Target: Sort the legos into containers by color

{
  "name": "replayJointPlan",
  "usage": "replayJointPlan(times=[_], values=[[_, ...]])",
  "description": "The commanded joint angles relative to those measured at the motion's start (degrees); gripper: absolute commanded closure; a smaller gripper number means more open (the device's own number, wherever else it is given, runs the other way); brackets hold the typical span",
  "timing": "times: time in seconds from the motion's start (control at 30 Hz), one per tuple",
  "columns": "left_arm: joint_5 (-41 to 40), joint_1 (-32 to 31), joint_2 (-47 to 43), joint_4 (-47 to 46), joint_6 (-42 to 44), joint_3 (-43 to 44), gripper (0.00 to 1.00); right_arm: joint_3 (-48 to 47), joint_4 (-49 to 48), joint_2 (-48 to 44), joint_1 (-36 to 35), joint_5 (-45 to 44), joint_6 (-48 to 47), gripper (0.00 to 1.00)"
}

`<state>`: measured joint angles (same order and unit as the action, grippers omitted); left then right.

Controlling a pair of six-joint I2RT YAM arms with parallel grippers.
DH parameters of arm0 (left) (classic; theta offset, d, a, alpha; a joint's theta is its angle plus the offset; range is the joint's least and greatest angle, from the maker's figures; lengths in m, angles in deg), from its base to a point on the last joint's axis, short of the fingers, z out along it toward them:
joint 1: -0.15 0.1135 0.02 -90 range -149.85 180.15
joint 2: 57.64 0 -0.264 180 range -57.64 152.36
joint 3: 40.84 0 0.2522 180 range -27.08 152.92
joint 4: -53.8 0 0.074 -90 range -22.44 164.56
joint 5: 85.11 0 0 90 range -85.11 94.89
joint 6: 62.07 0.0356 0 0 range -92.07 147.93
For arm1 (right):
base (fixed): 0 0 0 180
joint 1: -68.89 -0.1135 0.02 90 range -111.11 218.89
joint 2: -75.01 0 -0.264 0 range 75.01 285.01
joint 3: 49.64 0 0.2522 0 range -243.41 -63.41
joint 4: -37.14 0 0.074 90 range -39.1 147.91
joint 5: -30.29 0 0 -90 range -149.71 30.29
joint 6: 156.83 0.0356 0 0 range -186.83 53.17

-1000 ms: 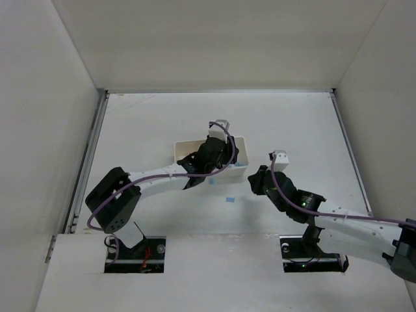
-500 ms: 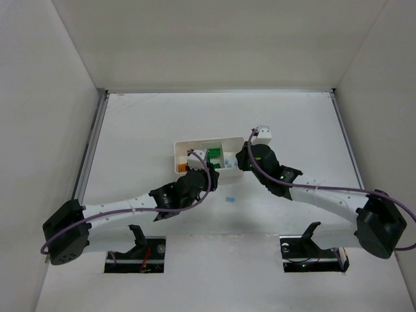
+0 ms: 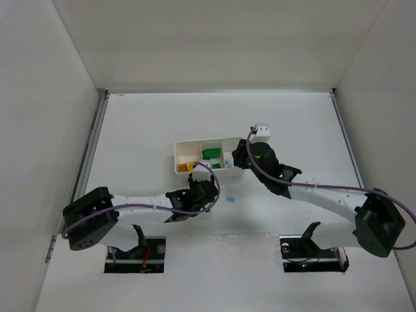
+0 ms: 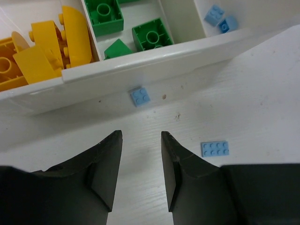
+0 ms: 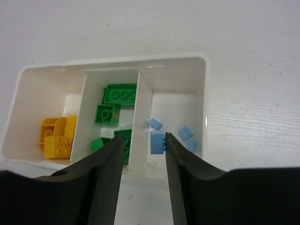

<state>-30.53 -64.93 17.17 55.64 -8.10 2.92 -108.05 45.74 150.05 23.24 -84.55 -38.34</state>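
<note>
The white tray (image 3: 177, 156) has three compartments: yellow bricks (image 4: 42, 51) on the left, green bricks (image 4: 150, 35) in the middle, light blue bricks (image 4: 220, 18) on the right. My left gripper (image 4: 140, 136) is open and empty over the table just in front of the tray wall (image 4: 140, 65). A small blue brick (image 4: 140, 96) lies ahead of it against the wall, and a blue plate (image 4: 215, 148) lies to its right. My right gripper (image 5: 143, 137) is open above the tray's near wall. A blue brick (image 5: 157, 143) touches its right finger (image 5: 187, 178) over the blue compartment.
The blue plate also shows on the table in the top view (image 3: 229, 200), between the two arms. The left gripper (image 3: 200, 185) and right gripper (image 3: 238, 156) are close together at the tray's near side. White walls enclose the table on three sides.
My left gripper has pulled back from over the tray to the table in front of it. My right gripper has swung in from the right to the tray's blue end.
</note>
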Motion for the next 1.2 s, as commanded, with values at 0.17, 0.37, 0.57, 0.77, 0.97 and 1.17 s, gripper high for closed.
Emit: replayJointPlan(times=[0.17,0.37,0.57,0.77,0.97,1.17], values=[[-1.41,1.93,6.31,-5.83,-1.68,2.17,0.64,2.11,-5.2,-3.07,0.08,1.99,0.07,0.54],[-1.41,1.93,7.46,-7.41,-1.94,1.91,0.64,-1.84,-3.64,4.13,0.96,2.6,-0.98,0.44],[-1.41,1.93,7.72,-7.94,-1.85,1.73,0.64,-2.64,-2.74,3.0,0.34,1.2,-0.1,0.34],[-1.41,2.02,7.02,-8.29,-1.94,1.03,0.64,-4.31,-0.72,3.34,-0.1,0.22,-1.49,0.28],[-1.49,1.93,6.23,-8.64,-2.02,0.5,0.64,-4.49,2.43,2.75,1.74,0.76,-0.46,0.24],[-1.32,1.93,3.34,-8.73,-2.29,-0.55,0.64,-2.03,-3.0,5.7,2.53,1.53,1.22,0.22]])
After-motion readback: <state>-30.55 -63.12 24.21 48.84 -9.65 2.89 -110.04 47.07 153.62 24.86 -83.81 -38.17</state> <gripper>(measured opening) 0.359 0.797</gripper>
